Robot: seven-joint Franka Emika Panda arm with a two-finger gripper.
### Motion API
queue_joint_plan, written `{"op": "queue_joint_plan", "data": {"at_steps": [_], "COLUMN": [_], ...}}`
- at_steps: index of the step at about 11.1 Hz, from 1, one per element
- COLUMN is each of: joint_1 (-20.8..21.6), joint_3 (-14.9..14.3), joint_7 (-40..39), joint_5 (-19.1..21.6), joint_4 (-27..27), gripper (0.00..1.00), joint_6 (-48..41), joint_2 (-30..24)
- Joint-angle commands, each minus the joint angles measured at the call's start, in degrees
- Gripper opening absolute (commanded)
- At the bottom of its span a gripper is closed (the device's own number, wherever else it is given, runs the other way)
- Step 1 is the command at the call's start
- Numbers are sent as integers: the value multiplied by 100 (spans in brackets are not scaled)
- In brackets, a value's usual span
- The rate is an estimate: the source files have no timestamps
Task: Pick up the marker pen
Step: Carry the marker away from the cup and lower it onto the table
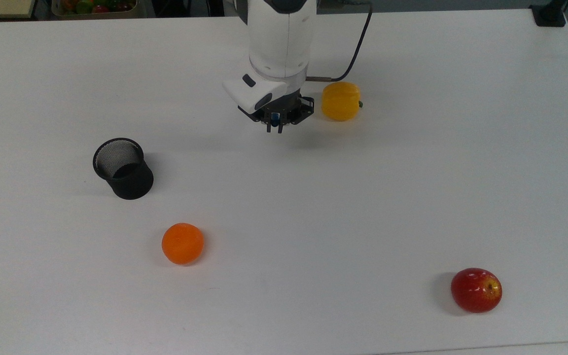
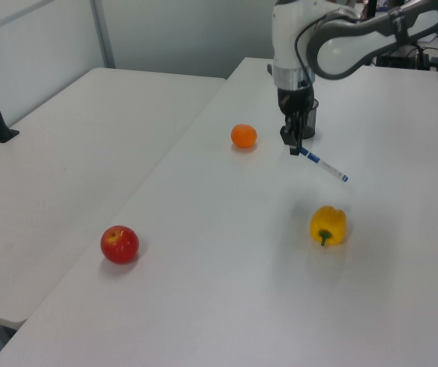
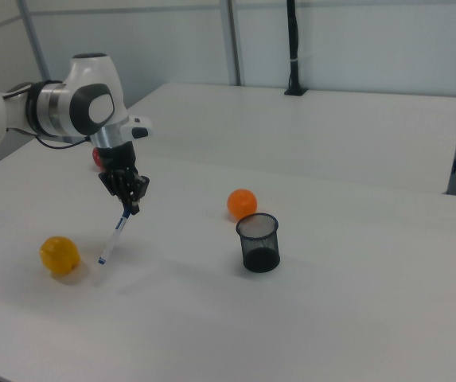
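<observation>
My gripper [image 1: 274, 129] [image 2: 293, 147] [image 3: 130, 207] is shut on the blue-capped end of the marker pen [image 2: 323, 164] [image 3: 114, 236]. The pen is slim and white with blue ends, and it hangs slanted down from the fingers, its lower tip close above the table. From the top view just a blue spot of the marker pen [image 1: 274, 117] shows between the fingers. The gripper hangs to the left of the yellow pepper [image 1: 340, 101] in the top view. The black mesh cup [image 1: 123, 168] [image 3: 259, 242] stands apart, to the top view's left.
An orange [image 1: 182, 243] lies in front of the mesh cup in the top view. A red apple [image 1: 476, 290] sits near the top view's lower right corner. The white table [image 1: 313, 222] ends at an edge along the bottom, and a second table [image 2: 58, 168] adjoins it.
</observation>
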Motion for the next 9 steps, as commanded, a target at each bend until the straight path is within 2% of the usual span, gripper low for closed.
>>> {"op": "queue_joint_plan", "data": {"at_steps": [1, 2, 3, 4, 7, 9], "joint_1": [35, 35, 35, 35, 35, 35], "joint_3": [-25, -25, -25, -25, -25, -25], "joint_7": [71, 53, 27, 70, 62, 53], "joint_5": [39, 31, 22, -13, -40, -48], "joint_4": [-28, -20, -20, -11, 15, -11], "gripper": [29, 57, 72, 100, 100, 100], "joint_6": [144, 144, 144, 144, 101, 48], "joint_2": [1, 1, 1, 1, -51, -296]}}
